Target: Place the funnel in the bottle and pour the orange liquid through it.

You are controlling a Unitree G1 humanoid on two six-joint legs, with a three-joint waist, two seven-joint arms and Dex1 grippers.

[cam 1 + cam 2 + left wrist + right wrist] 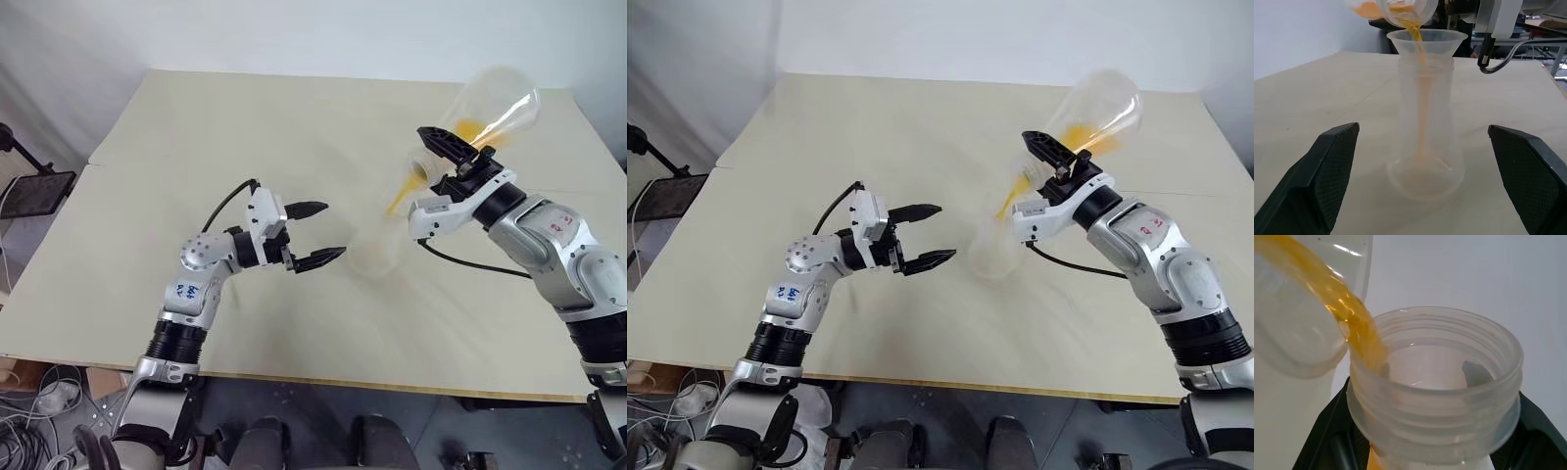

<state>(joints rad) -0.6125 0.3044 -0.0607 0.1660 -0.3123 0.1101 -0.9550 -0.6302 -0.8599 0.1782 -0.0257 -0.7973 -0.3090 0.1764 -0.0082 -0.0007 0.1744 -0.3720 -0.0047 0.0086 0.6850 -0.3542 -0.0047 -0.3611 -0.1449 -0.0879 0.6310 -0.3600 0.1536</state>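
The clear bottle (1425, 122) stands upright on the table, faint in the left eye view (372, 257). The clear funnel (1427, 41) sits in its neck. My right gripper (441, 162) is shut on the neck of a large clear flask (495, 108), held tilted above the funnel with its threaded mouth (1435, 382) pointing down. The orange liquid (1421, 98) runs from the flask in a thin stream through the funnel to the bottle's bottom; some is still in the flask (475, 127). My left gripper (318, 235) is open just left of the bottle, not touching it.
The beige table (245, 127) is wide, with a seam running across it and its front edge close to me. A black stand (34, 191) and loose cables (39, 401) lie off the table's left side.
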